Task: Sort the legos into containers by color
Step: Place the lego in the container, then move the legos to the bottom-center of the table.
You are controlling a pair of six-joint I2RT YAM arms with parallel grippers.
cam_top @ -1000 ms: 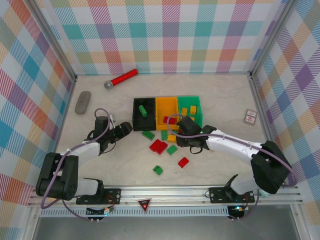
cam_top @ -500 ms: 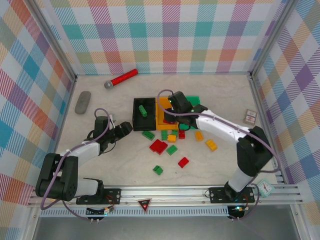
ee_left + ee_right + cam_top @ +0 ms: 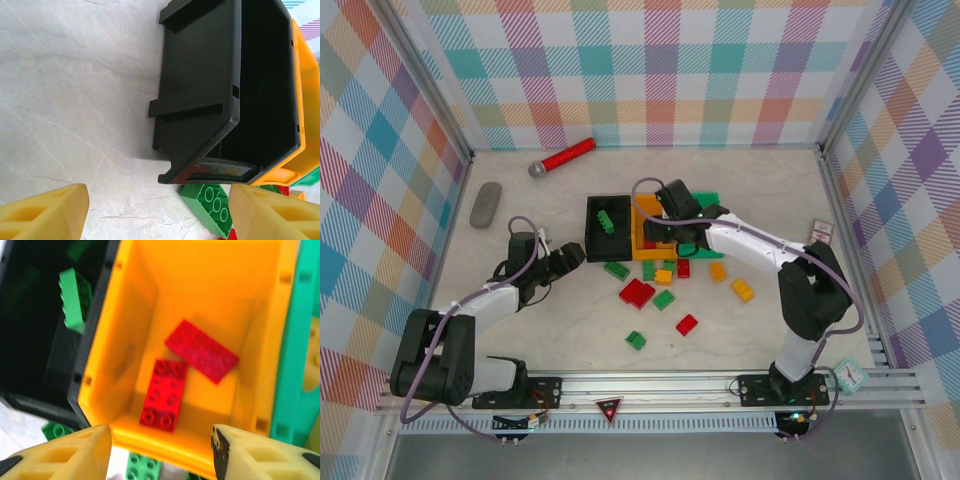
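Right hand [image 3: 160, 450] hovered above the orange bin [image 3: 200, 280], fingers parted, gripping nothing. Two red legos [image 3: 162, 395] lay inside, directly below. Left hand [image 3: 155, 215] was open and empty, facing the black bin [image 3: 200, 65]. A green lego [image 3: 210, 205] sat on the table [image 3: 75, 100] just ahead.

Lab test cell: plaid cloth walls [image 3: 660, 70], aluminium frame rail [image 3: 660, 384], marble-look tabletop [image 3: 570, 330].

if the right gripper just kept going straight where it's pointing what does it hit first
Most likely the nearer red brick lying in the orange bin, dead ahead of the open right gripper. Depth is unclear; the bin's near rim could come first.
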